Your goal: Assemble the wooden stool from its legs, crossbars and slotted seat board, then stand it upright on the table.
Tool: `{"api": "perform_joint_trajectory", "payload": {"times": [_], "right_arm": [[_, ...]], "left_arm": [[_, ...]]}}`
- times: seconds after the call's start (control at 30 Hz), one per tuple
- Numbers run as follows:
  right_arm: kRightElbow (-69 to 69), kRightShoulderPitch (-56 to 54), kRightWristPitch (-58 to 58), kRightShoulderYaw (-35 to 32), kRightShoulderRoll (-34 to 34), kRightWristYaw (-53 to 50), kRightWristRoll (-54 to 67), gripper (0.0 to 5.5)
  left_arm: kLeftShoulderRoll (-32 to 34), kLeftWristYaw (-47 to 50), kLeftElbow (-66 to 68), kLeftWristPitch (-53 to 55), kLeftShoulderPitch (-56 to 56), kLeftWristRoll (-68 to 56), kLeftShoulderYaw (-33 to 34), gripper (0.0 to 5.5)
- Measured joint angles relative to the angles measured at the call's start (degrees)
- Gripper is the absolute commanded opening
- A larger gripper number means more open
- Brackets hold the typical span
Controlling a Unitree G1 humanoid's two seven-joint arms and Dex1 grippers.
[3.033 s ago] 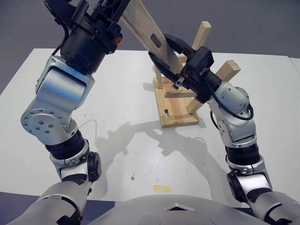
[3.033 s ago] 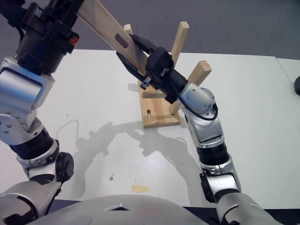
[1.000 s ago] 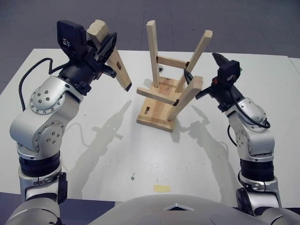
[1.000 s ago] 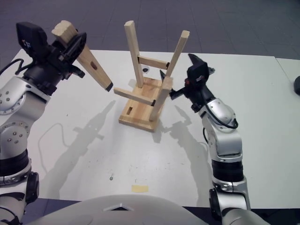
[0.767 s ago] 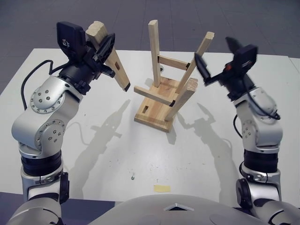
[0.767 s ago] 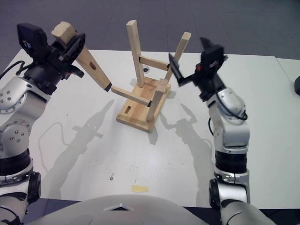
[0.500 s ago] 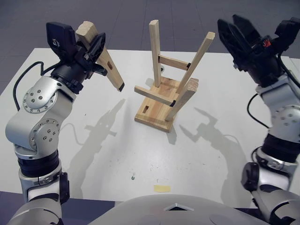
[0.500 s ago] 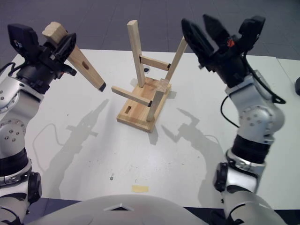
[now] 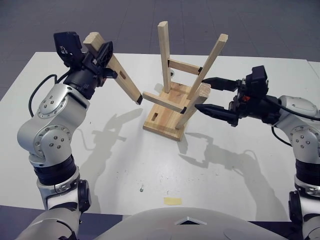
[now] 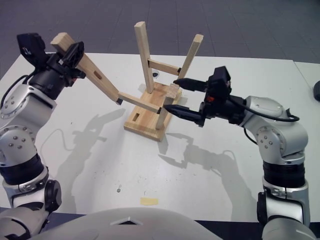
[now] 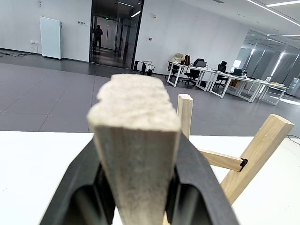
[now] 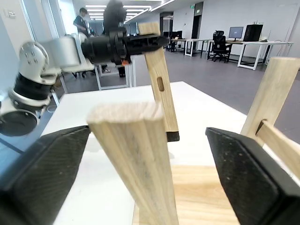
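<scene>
**Op:** L side, status?

**Me:** My L end effector (image 9: pixel 103 56) is clamped on a loose leg (image 9: pixel 121 76), gripping it near the upper end. The leg's held up off the tabletop (image 9: pixel 125 165) and slants down twd the stool. Its lower tip sits right at the free end of the low crossbar (image 9: pixel 161 99). Can't tell if they touch.

**Op:** R side?

**Me:** R end effector (image 9: pixel 201 93) is spread wide and lies approx level, w/ one finger on each side of the top of the leaning leg (image 9: pixel 192 107). In the R wrist view the fingers (image 12: pixel 42 159) stand clear of the wood on both sides, so no contact.

**Op:** Where's the stool?

**Me:** Partly built, upside down, mid-tabletop. The seat board (image 9: pixel 165 126) lies flat, and a small slot shows in its bare part. Three legs are in:
- The upright leg (image 9: pixel 164 55) stands at the far side.
- The tilted leg (image 9: pixel 212 57) slants away twd my R and is joined to the upright one by the upper crossbar (image 9: pixel 184 66).
- The leaning leg is nearest my R end effector, and the low crossbar runs from it out twd my L.

**Op:** Anything else on the tabletop?

**Me:** A tape scrap (image 9: pixel 172 201) near the front edge, and a tiny screw-like bit (image 9: pixel 142 188) near it. Both are well apart from the stool.
</scene>
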Motion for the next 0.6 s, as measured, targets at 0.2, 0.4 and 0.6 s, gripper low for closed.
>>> {"api": "perform_joint_trajectory", "payload": {"times": [0.2,0.4,0.6], "right_arm": [[-2.1,2.0,-1.0,1.7,2.3,-1.9,-1.0,2.95],[-3.0,2.9,-1.7,1.8,4.1,-4.1,-1.1,2.25],[-3.1,3.7,-1.9,1.2,5.8,-5.4,-0.6,2.21]], "left_arm": [[-3.0,1.1,-0.8,0.9,2.7,0.3,-2.2,1.02],[-6.8,3.3,-3.0,1.3,4.3,-0.2,-3.0,1.02],[-6.3,3.5,-4.9,2.8,5.3,-0.4,-2.1,1.02]]}}
